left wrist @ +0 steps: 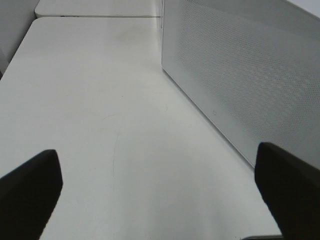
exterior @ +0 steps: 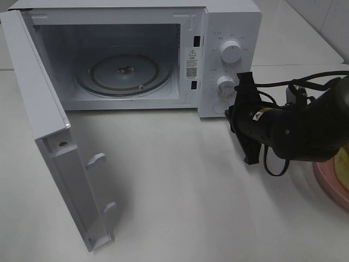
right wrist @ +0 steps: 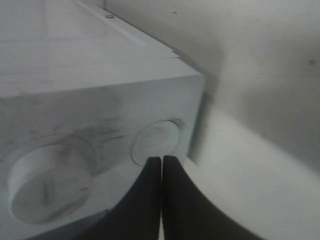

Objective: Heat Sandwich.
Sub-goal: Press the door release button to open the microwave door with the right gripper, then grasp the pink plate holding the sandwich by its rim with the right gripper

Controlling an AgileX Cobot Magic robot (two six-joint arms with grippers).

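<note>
One sandwich [exterior: 343, 166] waits at the far right edge of the frame, only a yellow sliver of it visible on a pink plate [exterior: 327, 185] behind the right arm. The microwave [exterior: 234, 16] at upper centre stands with its door [exterior: 49, 125] swung wide to the left and its glass turntable [exterior: 124, 73] bare. The right fingers [exterior: 233, 112], clenched together on nothing, point at the round door-release button [exterior: 219, 107] at the foot of the control panel, below the lower dial [exterior: 224, 83]; the wrist view puts their tips just beside that button. The left fingers [left wrist: 30, 190], spread wide and empty, hover low over the counter [exterior: 180, 180] beside a perforated white panel [left wrist: 240, 75], probably the outer face of the oven's open door, out of the overhead shot. With the door open, the button's job looks done, but the step in hand still appears to be work at the control panel. Fetching the food well afterwards would mean backing the right arm straight off the panel so it clips neither dial and spreading the fingers before they reach the plate. They should grip low so the soft bread does not shear, then carry the load level to the turntable's centre, clear of the door's latch hooks [exterior: 98, 159].
</note>
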